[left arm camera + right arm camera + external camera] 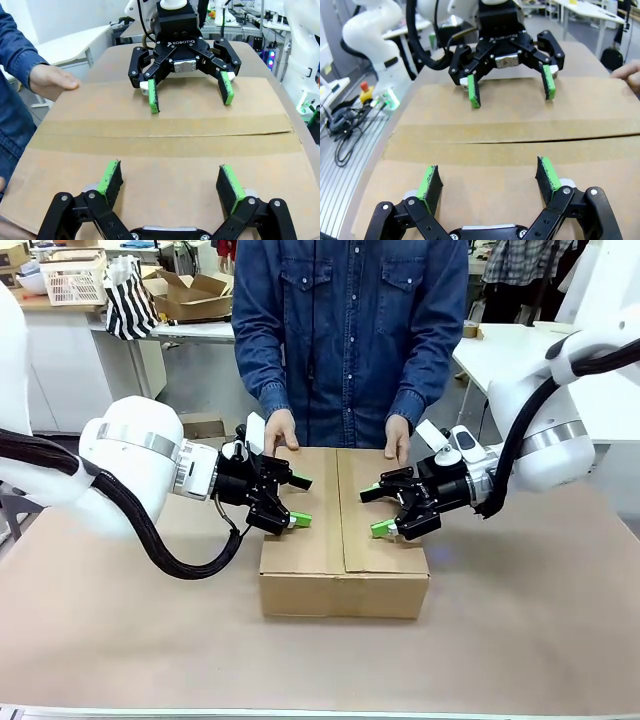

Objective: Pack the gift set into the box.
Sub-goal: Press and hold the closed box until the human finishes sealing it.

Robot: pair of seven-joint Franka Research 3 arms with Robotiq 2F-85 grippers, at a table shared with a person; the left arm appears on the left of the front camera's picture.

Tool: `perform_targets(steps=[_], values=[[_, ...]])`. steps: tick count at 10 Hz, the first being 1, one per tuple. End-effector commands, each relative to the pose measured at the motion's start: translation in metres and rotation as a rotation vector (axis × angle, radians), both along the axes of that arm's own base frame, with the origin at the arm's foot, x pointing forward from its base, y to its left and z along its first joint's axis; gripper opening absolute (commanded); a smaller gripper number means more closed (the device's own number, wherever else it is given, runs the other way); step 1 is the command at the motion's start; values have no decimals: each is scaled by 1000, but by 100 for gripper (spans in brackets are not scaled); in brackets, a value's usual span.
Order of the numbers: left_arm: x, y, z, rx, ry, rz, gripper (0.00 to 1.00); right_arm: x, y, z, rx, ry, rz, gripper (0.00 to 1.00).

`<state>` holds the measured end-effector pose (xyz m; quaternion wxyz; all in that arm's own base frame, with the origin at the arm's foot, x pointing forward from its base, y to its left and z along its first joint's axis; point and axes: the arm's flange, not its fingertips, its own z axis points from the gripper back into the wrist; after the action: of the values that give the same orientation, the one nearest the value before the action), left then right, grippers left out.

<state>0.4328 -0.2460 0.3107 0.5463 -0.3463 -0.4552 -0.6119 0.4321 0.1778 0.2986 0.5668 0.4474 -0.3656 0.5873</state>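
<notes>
**Closed carton between two grippers**

Item: the box (343, 530), plain brown cardboard, at the middle of the tabletop (120, 630). Top flaps folded flat, meeting along a centre seam (165, 137) running near to far. The gift set cannot be seen; the contents of the box are hidden.

Left gripper (298, 502): over the left flap, fingers spread apart, green pads (111, 177) empty, just above the cardboard.

Right gripper (377, 510): over the right flap, facing the left one across the seam, fingers likewise wide apart and holding nothing.

Person: stands at the far side in a blue denim shirt. One hand (281, 430) rests on the far left corner of the box, the other hand (398, 438) on its far right edge.

Background, far left: a striped bag (130, 302), a white lattice basket (73, 280) and a smaller open carton (192, 295) on a shelf.
</notes>
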Motion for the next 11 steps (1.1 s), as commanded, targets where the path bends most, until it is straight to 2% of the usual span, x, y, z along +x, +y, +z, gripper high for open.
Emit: perform_targets(steps=[1,11], values=[[0,2,-3,2,-12,-3,100,0,0,0,-4,-3,0,100],[0,2,-3,2,-12,-3,100,0,0,0,-4,-3,0,100]])
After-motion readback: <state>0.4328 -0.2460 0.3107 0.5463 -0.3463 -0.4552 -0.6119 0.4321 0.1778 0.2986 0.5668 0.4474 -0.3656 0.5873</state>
